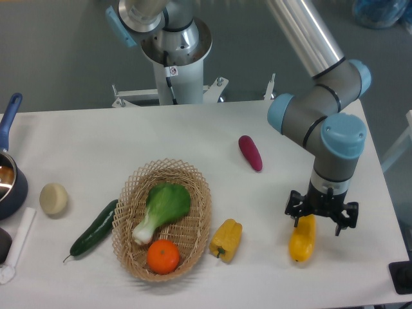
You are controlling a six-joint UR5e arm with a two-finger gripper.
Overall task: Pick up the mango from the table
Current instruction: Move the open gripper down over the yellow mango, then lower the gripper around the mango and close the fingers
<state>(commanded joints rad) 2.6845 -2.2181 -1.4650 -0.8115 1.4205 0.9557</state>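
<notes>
Camera view: gripper (pixel 321 219) spread wide, fingers straddling upper end of mango (pixel 302 241). Mango lying on table (pixel 96 145) near front right, beside yellow pepper (pixel 226 239). Contact possibly made, hard to tell.
</notes>
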